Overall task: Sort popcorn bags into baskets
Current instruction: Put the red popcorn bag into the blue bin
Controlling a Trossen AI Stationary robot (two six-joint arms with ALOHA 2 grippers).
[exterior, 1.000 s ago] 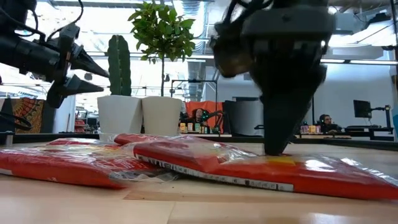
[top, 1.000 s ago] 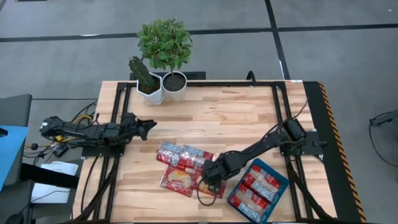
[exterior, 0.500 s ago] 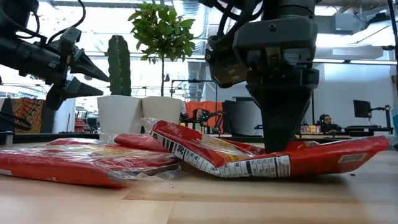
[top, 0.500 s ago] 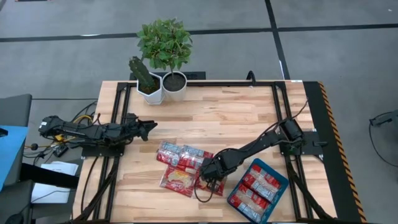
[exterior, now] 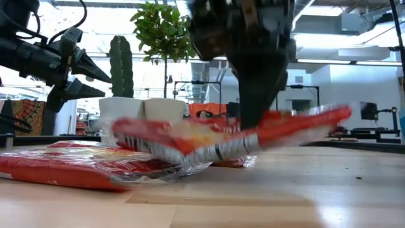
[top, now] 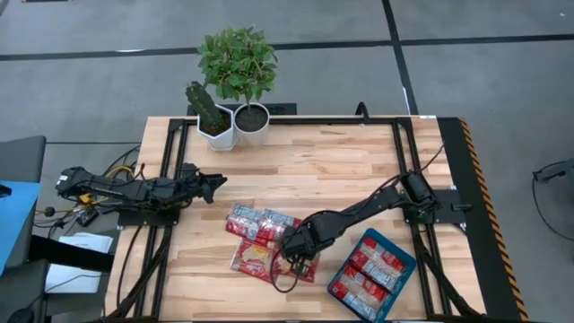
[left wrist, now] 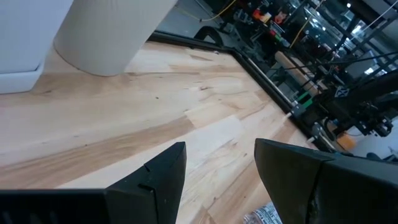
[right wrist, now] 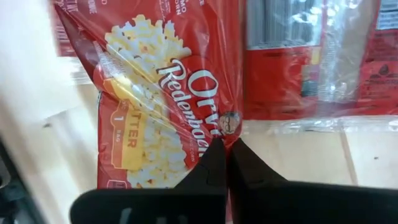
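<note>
While the left gripper hangs over bare wood near the two white pots, its fingers spread with nothing between them, we see the right gripper pinched tight on one popcorn bag — lifted clear of the table. The other loose bags lie heaped just beside it, and the blue basket — already holding packets — sits near the right corner.
</note>
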